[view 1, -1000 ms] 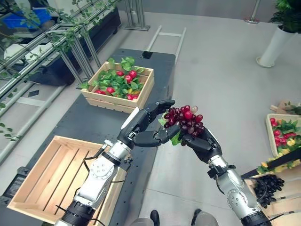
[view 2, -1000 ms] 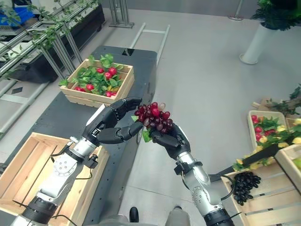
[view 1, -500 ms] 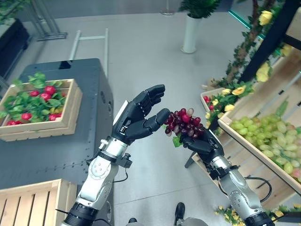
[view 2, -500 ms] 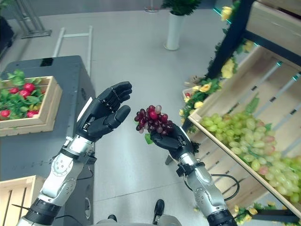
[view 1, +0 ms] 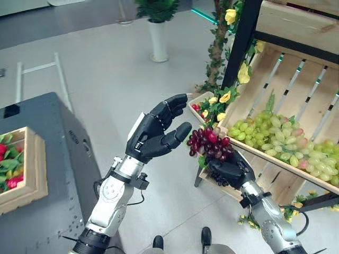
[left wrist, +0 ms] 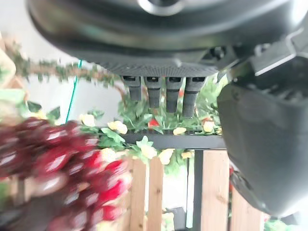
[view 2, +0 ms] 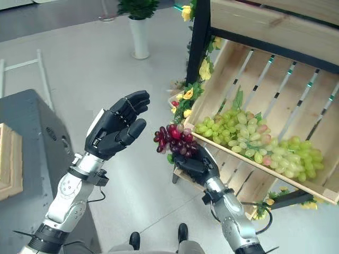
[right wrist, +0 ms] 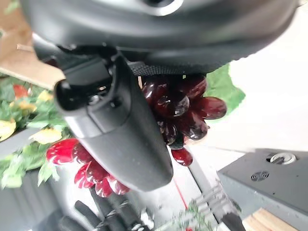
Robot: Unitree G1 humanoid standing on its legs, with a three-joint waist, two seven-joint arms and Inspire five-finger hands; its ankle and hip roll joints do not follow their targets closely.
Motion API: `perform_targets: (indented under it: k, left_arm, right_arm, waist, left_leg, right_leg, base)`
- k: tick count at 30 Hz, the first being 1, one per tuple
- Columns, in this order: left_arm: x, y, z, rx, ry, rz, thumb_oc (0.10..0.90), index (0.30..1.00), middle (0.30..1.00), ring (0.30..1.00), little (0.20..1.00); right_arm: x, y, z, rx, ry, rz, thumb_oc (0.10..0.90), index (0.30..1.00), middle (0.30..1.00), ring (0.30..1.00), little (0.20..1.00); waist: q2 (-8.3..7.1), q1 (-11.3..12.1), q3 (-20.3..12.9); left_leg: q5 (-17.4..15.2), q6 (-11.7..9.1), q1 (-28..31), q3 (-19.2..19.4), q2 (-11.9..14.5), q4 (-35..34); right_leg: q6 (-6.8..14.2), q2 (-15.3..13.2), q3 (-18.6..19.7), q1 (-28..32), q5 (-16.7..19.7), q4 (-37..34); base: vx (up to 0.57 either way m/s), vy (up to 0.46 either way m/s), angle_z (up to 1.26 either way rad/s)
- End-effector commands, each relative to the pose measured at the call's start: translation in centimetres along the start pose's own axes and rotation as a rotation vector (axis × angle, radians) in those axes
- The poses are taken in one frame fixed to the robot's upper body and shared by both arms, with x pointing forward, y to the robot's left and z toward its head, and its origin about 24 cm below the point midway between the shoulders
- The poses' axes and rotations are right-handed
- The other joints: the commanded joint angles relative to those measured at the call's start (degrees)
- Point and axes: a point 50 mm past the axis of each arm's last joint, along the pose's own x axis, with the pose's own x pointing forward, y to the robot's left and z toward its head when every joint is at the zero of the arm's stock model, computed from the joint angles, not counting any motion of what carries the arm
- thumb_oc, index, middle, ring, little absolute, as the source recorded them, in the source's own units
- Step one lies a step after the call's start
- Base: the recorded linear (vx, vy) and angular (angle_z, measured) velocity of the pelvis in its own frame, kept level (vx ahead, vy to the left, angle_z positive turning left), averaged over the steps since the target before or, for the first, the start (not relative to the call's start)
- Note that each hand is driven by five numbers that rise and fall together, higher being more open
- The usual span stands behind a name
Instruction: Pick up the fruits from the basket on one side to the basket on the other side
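Two hands are raised at mid-frame. Left hand stands open, fingers straight, palm turned toward the fruit but clear of it, which suggests it is posed to receive or steady the load. Just beside it, the red grape bunch sits cupped from below in the right hand, whose fingers are curled round it; carrying it upright should keep the cluster from dangling. Further right, the slatted crate holds green grapes.

Against the earlier frames, the camera has swung toward the crate. The left hand no longer touches the bunch; the right hand's grip is unchanged.
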Motion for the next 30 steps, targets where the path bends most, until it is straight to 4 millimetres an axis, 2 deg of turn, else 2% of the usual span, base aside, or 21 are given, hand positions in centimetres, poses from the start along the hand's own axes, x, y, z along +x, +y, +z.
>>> perform_targets:
  k: [1, 9, 17, 24, 30]
  left_arm:
    - [1.1, 0.8, 3.8, 0.005, -0.231, 0.021, 0.800, 0.900, 0.900, 0.900, 0.900]
    - [1.0, 1.0, 4.0, -0.016, -0.259, 0.078, 0.800, 0.900, 0.900, 0.900, 0.900]
    - [1.7, 1.2, 4.6, -0.003, -0.319, 0.087, 0.800, 0.900, 0.900, 0.900, 0.900]
    - [1.8, 1.0, 4.6, -0.004, -0.321, 0.067, 0.800, 0.900, 0.900, 0.900, 0.900]
    - [2.1, 0.7, 4.8, -0.004, -0.340, 0.052, 0.800, 0.900, 0.900, 0.900, 0.900]
  right_arm:
    - [2.0, 2.0, 5.1, -0.003, -0.263, 0.155, 0.400, 0.300, 0.300, 0.300, 0.300]
    - [2.1, 2.0, 2.6, 0.063, -0.196, 0.152, 0.400, 0.300, 0.300, 0.300, 0.300]
    - [3.1, 2.3, 2.8, 0.036, -0.183, 0.235, 0.400, 0.300, 0.300, 0.300, 0.300]
    - [3.1, 1.4, 1.0, 0.038, -0.085, 0.202, 0.400, 0.300, 0.300, 0.300, 0.300]
    - [3.4, 0.5, 0.6, 0.051, -0.081, 0.139, 0.400, 0.300, 0.300, 0.300, 0.300]
  waist:
    - [-0.07, 0.31, -5.46]
    - [-0.63, 0.77, -3.95]
    - [-1.25, 2.36, -1.01]
    - [-1.60, 3.78, 0.74]
    - [-1.72, 4.47, 2.59]
  left_leg:
    - [-2.74, -1.31, -0.16, 0.06, 1.18, 1.67]
    - [-3.57, -0.48, 0.04, -0.17, 0.93, 2.22]
    - [-3.13, -0.66, -3.09, -1.62, 0.86, 3.39]
    - [-2.36, -0.70, -3.30, -2.46, 0.71, 2.04]
    - [-1.96, -0.86, -4.32, -2.66, 0.73, 1.69]
  right_leg:
    - [2.26, -2.80, -1.82, 3.55, -5.33, 3.69]
    - [2.45, -2.64, -2.21, 2.69, -5.43, 4.66]
    - [2.37, -2.02, -3.21, -0.16, -6.60, 7.68]
    - [2.91, -2.27, -4.16, 0.64, -5.64, 5.85]
    - [3.42, -2.55, -5.07, 0.17, -4.95, 5.31]
  base:
    - [0.06, 0.078, 0.04]
    - [0.03, 0.010, 0.00]
    - [-0.09, -0.031, 0.01]
    - [-0.05, -0.031, 0.05]
    - [-0.07, -0.033, 0.04]
